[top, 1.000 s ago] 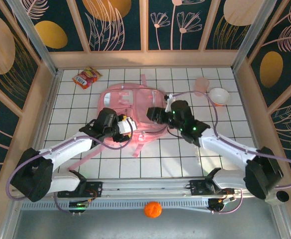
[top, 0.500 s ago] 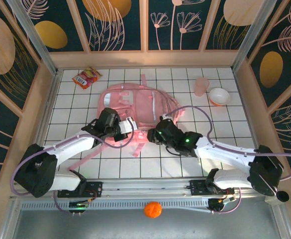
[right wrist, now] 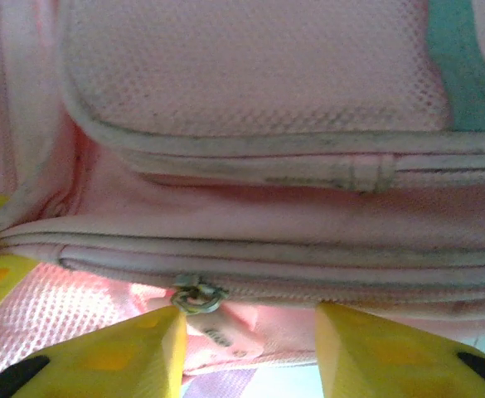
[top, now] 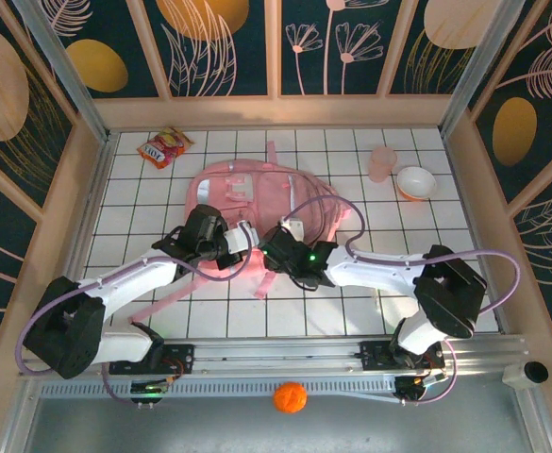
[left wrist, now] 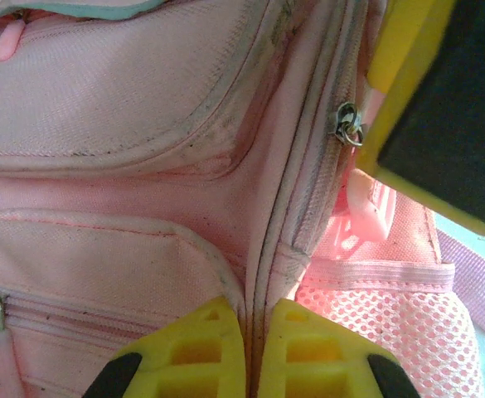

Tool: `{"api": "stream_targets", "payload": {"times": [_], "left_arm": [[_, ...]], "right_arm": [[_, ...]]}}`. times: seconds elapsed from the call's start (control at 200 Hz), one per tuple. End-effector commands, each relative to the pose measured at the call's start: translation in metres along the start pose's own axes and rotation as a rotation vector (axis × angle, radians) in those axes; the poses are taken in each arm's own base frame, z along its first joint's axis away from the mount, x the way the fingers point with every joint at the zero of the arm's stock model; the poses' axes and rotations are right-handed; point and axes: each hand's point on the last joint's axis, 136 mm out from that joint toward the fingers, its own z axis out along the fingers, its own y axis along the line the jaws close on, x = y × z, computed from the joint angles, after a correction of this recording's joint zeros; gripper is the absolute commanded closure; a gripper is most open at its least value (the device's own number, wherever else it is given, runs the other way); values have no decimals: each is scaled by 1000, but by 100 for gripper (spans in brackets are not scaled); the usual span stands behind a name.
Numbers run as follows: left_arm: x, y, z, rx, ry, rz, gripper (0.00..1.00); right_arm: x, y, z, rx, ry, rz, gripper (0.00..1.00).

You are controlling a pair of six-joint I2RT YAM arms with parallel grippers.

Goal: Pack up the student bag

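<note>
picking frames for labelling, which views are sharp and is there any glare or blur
Top external: sharp and evenly lit, student bag clear. Left wrist: zip pull crisp, yellow-and-black finger soft at upper right. Right wrist: softer overall, zip pull slightly fuzzy, bottom edge washed out bright.

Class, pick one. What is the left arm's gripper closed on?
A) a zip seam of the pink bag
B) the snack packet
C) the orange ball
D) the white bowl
A: in the left wrist view the left gripper is shut, with a zip seam of the student bag pinched between its yellow fingers.
</note>
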Motion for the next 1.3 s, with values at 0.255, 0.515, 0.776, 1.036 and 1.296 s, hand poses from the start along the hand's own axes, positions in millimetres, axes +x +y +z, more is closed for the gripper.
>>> {"api": "stream_targets", "payload": {"times": [0.255, 0.515, 0.776, 1.036, 1.296], "left_arm": [[-30, 3, -14, 7, -96, 17, 100], [-19, 12, -13, -42, -34, 38, 100], [4, 17, -14, -90, 60, 52, 100], [-6, 15, -15, -66, 16, 21, 100], [-15, 11, -14, -28, -23, -10, 100]], "right_arm": [[-22, -20, -6, 49, -65, 31, 80], [-22, -33, -8, 86, -46, 10, 90], [-28, -84, -15, 143, -34, 78, 91], [-39, -60, -45, -68, -95, 25, 76], [-18, 5, -42, -117, -57, -40, 58]]}}
